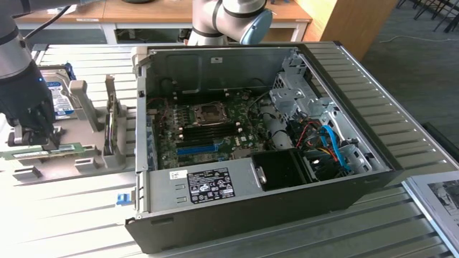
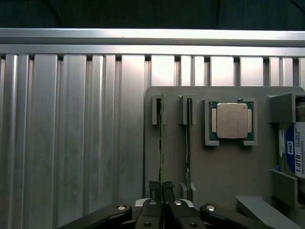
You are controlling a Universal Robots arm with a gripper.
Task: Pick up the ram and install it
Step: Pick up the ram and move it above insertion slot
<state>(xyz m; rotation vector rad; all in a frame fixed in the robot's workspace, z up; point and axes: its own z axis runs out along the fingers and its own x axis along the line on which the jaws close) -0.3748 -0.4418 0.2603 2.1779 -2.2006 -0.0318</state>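
Note:
The ram (image 2: 161, 138) is a thin green stick standing on edge in a slot of the grey holder (image 2: 224, 167). In the wrist view my gripper (image 2: 161, 187) is shut on its near end, one black finger (image 2: 155, 188) on each side. In the exterior view, the gripper (image 1: 32, 141) hangs low over the holder at the exterior view's left. The ram (image 1: 43, 152) shows as a green strip under it. A second green stick (image 2: 188, 138) stands in the neighbouring slot, free of the fingers.
A square silver processor (image 2: 232, 120) and a hard drive (image 2: 296, 152) sit further along the holder. The open computer case (image 1: 344, 177) lies on the slatted table (image 1: 64, 220), its motherboard (image 1: 208, 129) facing up. A framed sheet (image 1: 441, 199) lies at the exterior view's right.

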